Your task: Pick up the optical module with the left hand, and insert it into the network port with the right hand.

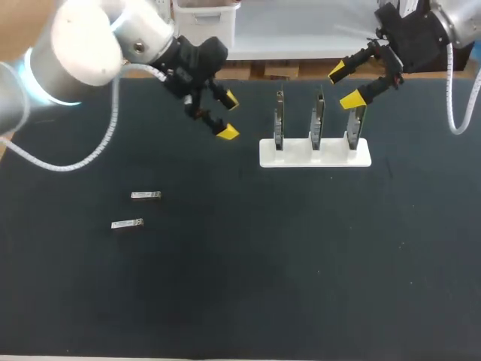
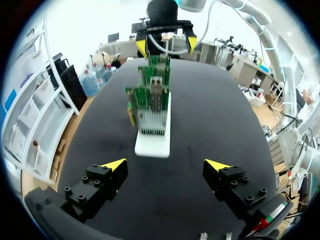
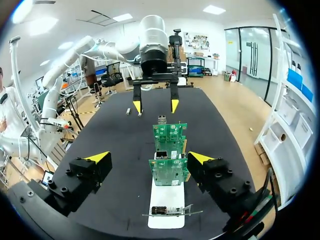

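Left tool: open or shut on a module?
Open. The left tool shows yellow tips wide apart, nothing between them; both optical modules lie on the table.
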You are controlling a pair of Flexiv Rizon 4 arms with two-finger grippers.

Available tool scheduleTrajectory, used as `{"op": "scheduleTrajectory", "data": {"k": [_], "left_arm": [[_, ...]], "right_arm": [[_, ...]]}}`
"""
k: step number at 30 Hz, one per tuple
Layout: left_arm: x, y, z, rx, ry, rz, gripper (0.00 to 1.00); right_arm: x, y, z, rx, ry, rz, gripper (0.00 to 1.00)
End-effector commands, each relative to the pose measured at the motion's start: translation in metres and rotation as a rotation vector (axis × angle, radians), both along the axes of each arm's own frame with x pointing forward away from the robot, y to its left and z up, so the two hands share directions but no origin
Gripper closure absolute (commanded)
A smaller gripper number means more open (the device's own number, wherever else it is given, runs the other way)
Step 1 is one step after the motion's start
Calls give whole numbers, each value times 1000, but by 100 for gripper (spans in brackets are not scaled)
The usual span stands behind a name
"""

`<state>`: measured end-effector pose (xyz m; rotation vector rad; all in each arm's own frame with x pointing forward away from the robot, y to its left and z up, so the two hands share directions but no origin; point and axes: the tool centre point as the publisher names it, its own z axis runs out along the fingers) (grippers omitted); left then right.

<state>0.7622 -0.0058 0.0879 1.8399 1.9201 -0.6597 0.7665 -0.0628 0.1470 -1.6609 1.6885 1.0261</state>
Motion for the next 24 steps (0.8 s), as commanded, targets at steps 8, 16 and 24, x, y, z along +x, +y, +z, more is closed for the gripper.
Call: {"op": "scheduleTrajectory", "data": {"k": [8,16,24], "left_arm": [[-66,96,9,300,-84,78,0],[-88,136,-10,482,-54,32,0],[-97,160,-36,558,-32,14,0]], "right_arm": [[-3,0,0,-1,-4,-5,0],[-3,0,0,-1,-4,-5,0],[-3,0,0,-1,-4,-5,0]]}}
